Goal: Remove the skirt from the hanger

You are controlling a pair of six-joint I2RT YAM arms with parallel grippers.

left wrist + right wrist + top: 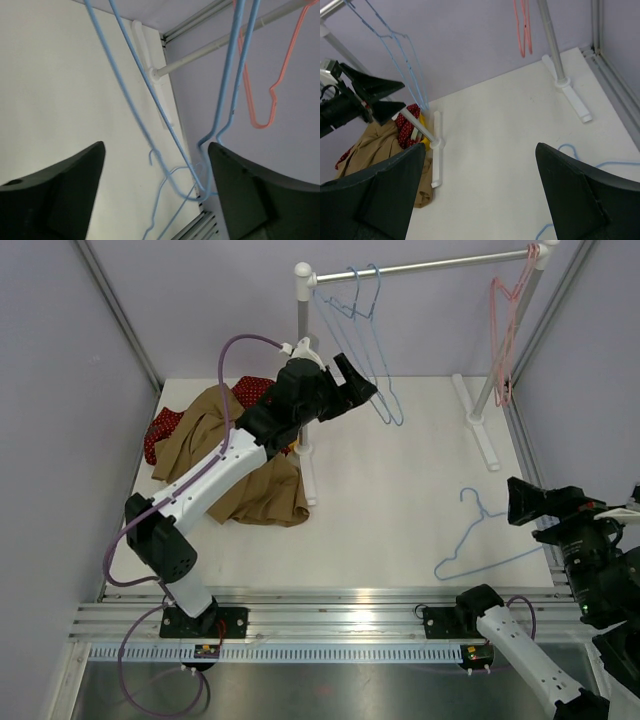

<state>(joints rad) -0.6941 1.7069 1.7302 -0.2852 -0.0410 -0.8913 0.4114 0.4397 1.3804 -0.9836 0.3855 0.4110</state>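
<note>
While my left gripper (352, 390) hangs with its jaws spread wide and empty beside the blue hangers (365, 350) on the rail (430, 267), the tan skirt (265, 495) lies crumpled on the table (400, 480) by the rack's left post. It touches a red dotted garment (162, 430). My right gripper (480, 150) is likewise spread apart and holds nothing, near a loose blue hanger (466, 540) lying on the table.

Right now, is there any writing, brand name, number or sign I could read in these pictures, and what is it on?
None can be read.
The left arm, the rack rail and the heap of clothes show no lettering.
The small boards at the arm bases may carry print, but it is too small to read.
</note>
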